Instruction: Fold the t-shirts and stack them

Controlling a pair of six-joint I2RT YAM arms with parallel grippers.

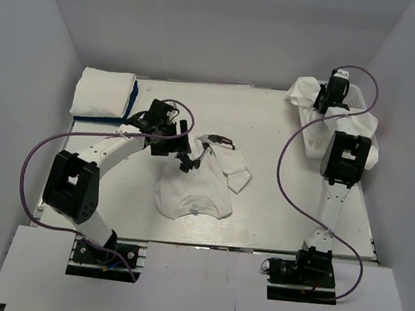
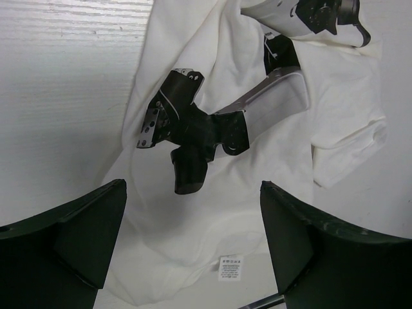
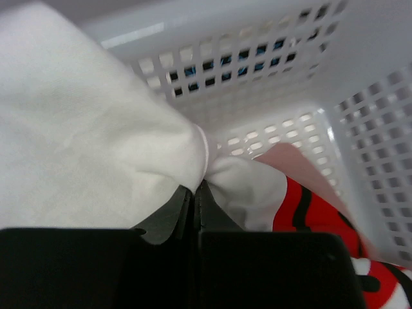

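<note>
A white shirt, the middle shirt (image 1: 192,195), lies loose and crumpled in the middle of the table (image 1: 276,207). It is not folded. One part is bunched up on its right side. A black and grey shape shows on the cloth (I cannot tell what it is). A small white label (image 2: 230,267) sits near the shirt's edge.

The left gripper (image 2: 193,206) hangs right over this shirt. Its two dark fingers (image 2: 77,232) are spread wide apart, with nothing between them. They are not touching the cloth, as far as the wrist view shows.

At the back left corner of the table there is a neat pile. A folded white shirt (image 1: 104,89) lies on top of a blue shirt (image 1: 104,118). Only the blue edge peeks out at the front and the right side. The pile is well apart from the middle shirt.

At the back right stands a white basket (image 3: 257,64) with lots of little holes in its walls. The right gripper (image 3: 195,193) is down inside it. Its fingers are pressed tight together and pinch a fold of a plain white shirt, the basket shirt (image 3: 84,129). Just beside that fold, on the right, lies a white shirt with red print (image 3: 309,212), also in the basket. More white cloth hangs over the basket's rim in the top view.
</note>
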